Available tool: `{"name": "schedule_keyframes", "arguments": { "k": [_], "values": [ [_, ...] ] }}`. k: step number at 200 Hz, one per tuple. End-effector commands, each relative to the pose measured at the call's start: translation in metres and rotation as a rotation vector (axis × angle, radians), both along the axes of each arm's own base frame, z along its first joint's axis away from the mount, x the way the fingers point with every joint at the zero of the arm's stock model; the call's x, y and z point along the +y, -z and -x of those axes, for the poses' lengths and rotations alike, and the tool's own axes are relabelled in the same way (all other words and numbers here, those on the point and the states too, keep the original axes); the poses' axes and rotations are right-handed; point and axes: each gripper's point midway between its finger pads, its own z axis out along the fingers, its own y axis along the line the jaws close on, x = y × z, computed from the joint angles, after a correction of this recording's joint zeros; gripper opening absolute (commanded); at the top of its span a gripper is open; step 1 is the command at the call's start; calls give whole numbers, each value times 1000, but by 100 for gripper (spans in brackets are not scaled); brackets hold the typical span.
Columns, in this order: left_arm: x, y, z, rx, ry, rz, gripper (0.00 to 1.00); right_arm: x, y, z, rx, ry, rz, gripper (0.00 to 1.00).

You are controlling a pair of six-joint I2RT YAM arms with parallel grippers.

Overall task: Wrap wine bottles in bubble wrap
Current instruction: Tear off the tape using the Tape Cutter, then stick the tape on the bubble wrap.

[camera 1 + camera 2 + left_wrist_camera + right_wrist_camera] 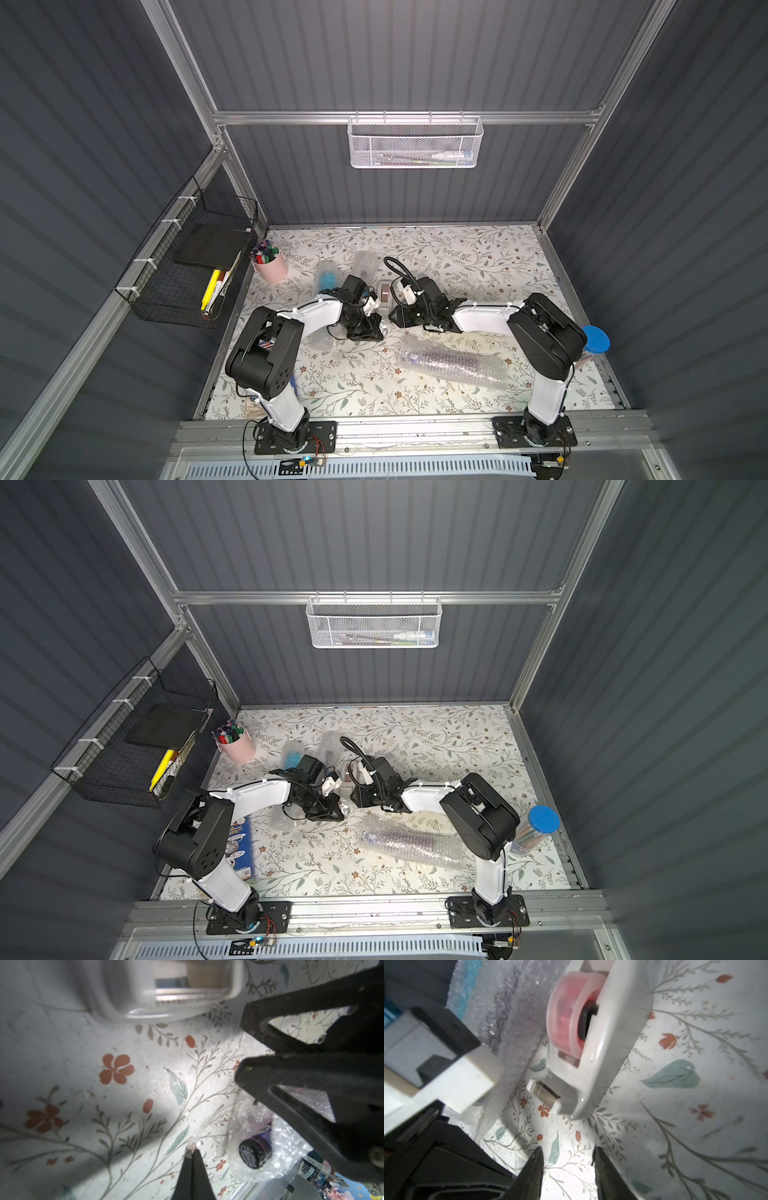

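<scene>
While bubble-wrapped purple glass bottle lies crosswise, robot-side of white tape dispenser, nearer right arm: right gripper parted, empty; left gripper closed.

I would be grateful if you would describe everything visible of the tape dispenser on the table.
The tape dispenser is a white plastic body standing on its base on the floral table. It carries a pinkish-red roll of tape on a black hub, with a serrated cutter at its front end. Beside it lies bubble wrap; contact is unclear. The right gripper, jaws open, faces the cutter without touching it.
</scene>
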Motion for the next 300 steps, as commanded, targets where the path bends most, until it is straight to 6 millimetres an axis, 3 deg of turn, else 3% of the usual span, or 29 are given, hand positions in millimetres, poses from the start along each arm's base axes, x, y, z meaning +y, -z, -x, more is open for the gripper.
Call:
{"name": "schedule_keyframes", "arguments": {
  "k": [1,21,46,71,99,107,127,156,178,218,238,300],
  "values": [
    [-4,-27,-6,-45,13,18,0,-6,-24,-2,-32,18,-19,47],
    [-5,-42,-6,-65,28,31,0,-15,-41,2,-60,-7,-21,53],
    [-10,-68,-7,-100,41,79,0,-41,-63,9,-90,-21,-29,60],
    [-17,-88,-2,-107,50,134,0,-69,-86,43,-206,-222,66,74],
    [-23,-105,3,-105,55,194,0,-109,-84,85,-325,-421,235,91],
    [-23,-107,4,-101,55,202,0,-117,-88,94,-362,-450,246,93],
    [-23,-111,5,-103,51,207,0,-132,-75,120,-373,-562,280,95],
    [-25,-117,8,-100,52,227,0,-143,-59,143,-261,-647,287,96],
    [-24,-120,9,-105,54,228,0,-148,-43,143,-226,-680,302,96],
    [-23,-120,11,-104,62,223,0,-146,-29,119,-168,-658,251,97],
    [-22,-122,12,-112,66,220,0,-153,-13,123,-68,-707,254,98],
    [-21,-117,16,-95,86,216,0,-155,0,117,138,-738,119,99]
  ]
}}
